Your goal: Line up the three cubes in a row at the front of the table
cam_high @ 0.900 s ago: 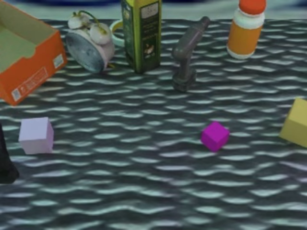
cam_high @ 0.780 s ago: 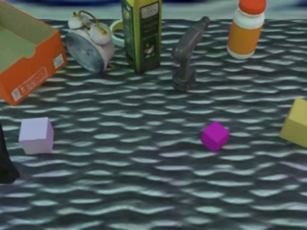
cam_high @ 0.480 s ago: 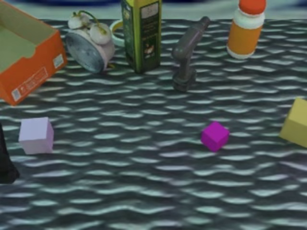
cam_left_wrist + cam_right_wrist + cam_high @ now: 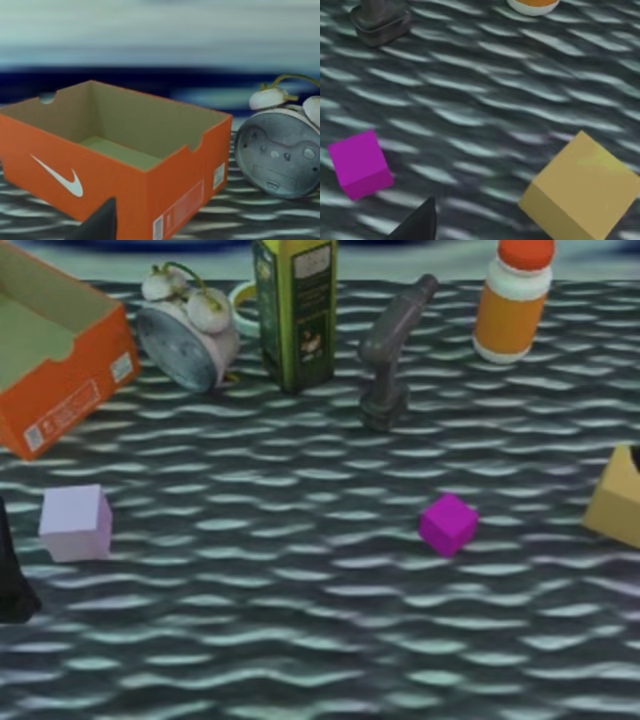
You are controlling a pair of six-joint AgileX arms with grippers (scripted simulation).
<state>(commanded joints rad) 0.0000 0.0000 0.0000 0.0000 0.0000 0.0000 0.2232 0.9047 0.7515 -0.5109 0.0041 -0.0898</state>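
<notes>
Mustard cube (image 4: 618, 498) sat cut by the top view's right edge, well right of the magenta cube (image 4: 447, 524); the right wrist view alone showed it whole. Lilac cube (image 4: 75, 523) lay far left of magenta, the left gripper (image 4: 12, 585) beside it. Neither gripper's fingers could be read; only the right's tip seen from above.

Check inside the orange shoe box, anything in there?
Nothing shows inside the orange shoe box: the left wrist view gives bare cardboard walls and a pale green floor. The near wall hides the floor's front strip, so that part is unchecked.
</notes>
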